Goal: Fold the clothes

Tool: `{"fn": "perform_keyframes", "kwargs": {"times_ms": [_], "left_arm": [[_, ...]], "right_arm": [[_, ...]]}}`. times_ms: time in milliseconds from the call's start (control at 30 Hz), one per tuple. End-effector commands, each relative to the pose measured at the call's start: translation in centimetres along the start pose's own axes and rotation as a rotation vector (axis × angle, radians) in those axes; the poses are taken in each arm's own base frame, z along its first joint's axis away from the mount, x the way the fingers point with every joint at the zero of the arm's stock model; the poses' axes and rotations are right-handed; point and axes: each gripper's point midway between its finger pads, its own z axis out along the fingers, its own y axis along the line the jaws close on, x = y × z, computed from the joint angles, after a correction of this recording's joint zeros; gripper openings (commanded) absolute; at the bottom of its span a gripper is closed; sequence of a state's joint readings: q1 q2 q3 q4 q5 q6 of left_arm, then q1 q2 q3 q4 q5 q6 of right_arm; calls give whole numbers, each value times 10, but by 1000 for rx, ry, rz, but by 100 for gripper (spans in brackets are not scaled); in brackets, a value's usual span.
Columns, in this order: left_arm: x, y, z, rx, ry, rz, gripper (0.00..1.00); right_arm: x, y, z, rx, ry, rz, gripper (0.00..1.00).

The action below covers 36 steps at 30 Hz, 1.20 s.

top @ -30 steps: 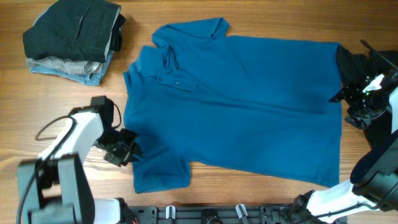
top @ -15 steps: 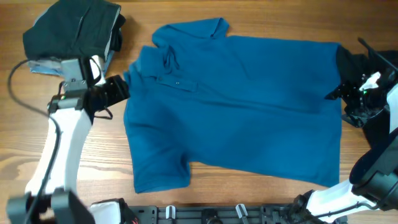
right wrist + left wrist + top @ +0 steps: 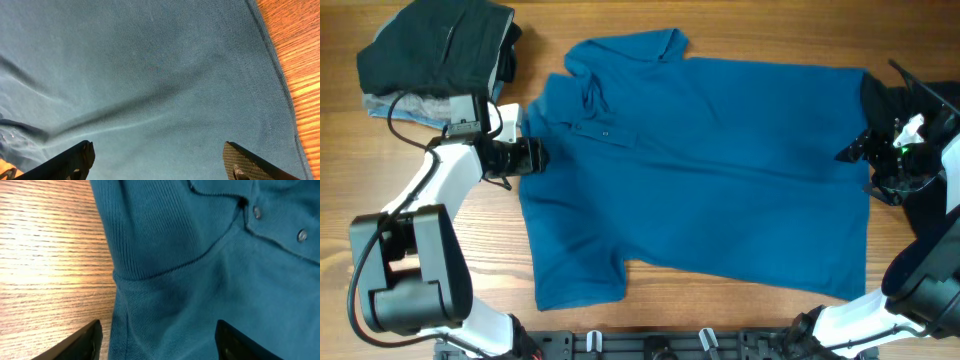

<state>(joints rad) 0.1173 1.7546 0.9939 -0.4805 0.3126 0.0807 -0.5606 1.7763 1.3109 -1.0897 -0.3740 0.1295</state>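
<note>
A blue polo shirt (image 3: 710, 170) lies spread flat on the wooden table, collar at the upper left and hem at the right. My left gripper (image 3: 532, 157) sits at the shirt's left edge, just below the collar. In the left wrist view it (image 3: 160, 342) stands open by the collar, with the placket buttons (image 3: 256, 212) ahead. My right gripper (image 3: 855, 152) is at the hem on the right. It (image 3: 160, 162) is open above flat blue fabric, and the hem edge (image 3: 280, 90) runs along the right. Neither gripper holds anything.
A stack of folded dark and grey clothes (image 3: 440, 60) sits at the top left, close behind the left arm. A black garment (image 3: 920, 110) lies at the right edge under the right arm. Bare wood (image 3: 440, 240) shows left of the shirt.
My left arm swung up from the lower sleeve to the shirt's left edge by the collar, its jaws opening. The right gripper opened a little wider in place.
</note>
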Motion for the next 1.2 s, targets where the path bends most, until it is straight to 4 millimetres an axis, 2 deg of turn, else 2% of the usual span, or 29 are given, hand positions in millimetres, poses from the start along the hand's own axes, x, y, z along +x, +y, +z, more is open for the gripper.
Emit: {"fn": "perform_keyframes", "kwargs": {"times_ms": [0, 133, 200, 400, 500, 567, 733, 833, 900, 967, 1067, 1167], "left_arm": [[12, 10, 8, -33, 51, 27, 71], [16, 28, 7, -139, 69, 27, 77], [21, 31, 7, -153, 89, 23, 75], [41, 10, 20, -9, 152, 35, 57], [54, 11, 23, -3, 203, 70, 49], [52, 14, 23, -18, 197, 87, 47], [42, 17, 25, -28, 157, 99, 5], [41, 16, 25, -29, 152, 97, 4], [40, 17, 24, -33, 150, 97, 4], [33, 20, 20, -50, 131, 74, 4], [22, 32, 9, -93, 88, 2, 4], [23, 35, 4, -93, 89, -17, 4]], "right_arm": [[-2, 8, -9, -19, -21, -12, 87], [-1, 7, -9, -18, -18, -11, 87], [-1, 7, -9, -18, -18, -11, 87], [0, 7, -9, -17, -11, -7, 87], [0, 7, -9, -17, -12, -7, 87], [0, 7, -9, -17, -12, -5, 87], [0, 3, -9, 4, -15, -4, 87], [1, -1, -9, 27, -9, 1, 88], [2, -17, -10, 112, -14, 57, 90], [1, -42, -10, 219, -34, 151, 98], [0, -57, -8, 214, -45, 202, 98], [2, -76, -10, 214, -44, 221, 98]]}}
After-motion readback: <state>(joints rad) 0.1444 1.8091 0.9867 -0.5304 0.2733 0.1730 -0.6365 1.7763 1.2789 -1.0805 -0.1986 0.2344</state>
